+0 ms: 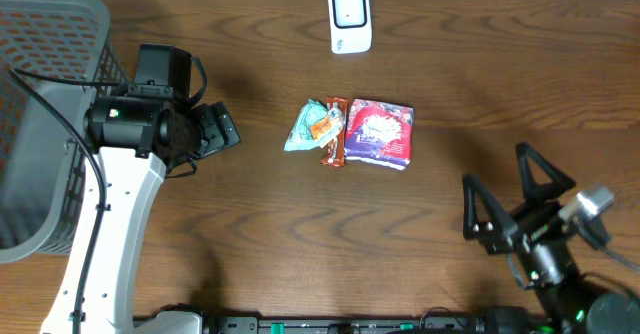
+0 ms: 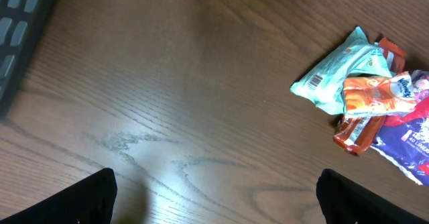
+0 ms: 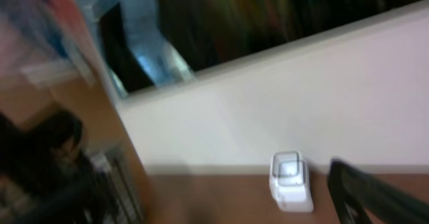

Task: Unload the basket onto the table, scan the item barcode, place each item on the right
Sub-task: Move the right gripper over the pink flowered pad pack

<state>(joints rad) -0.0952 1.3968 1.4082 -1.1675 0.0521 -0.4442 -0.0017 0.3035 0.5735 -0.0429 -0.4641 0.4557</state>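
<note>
Teal snack packet (image 1: 305,126) lies mid surface (image 1: 450,74), touching the orange bar wrapper (image 1: 334,134); prob light, crinkly n slippery, so imo pinch its free crimped edge w/ left end effector (image 1: 230,129), which like right end effector (image 1: 493,164) is spread apart, empty.

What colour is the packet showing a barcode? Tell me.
The packet is light teal, its barcode on a white patch; clearest in the left wrist view.

Left arm (image 1: 125,124), right arm (image 1: 545,239): jaws spread wide, empty.
</note>
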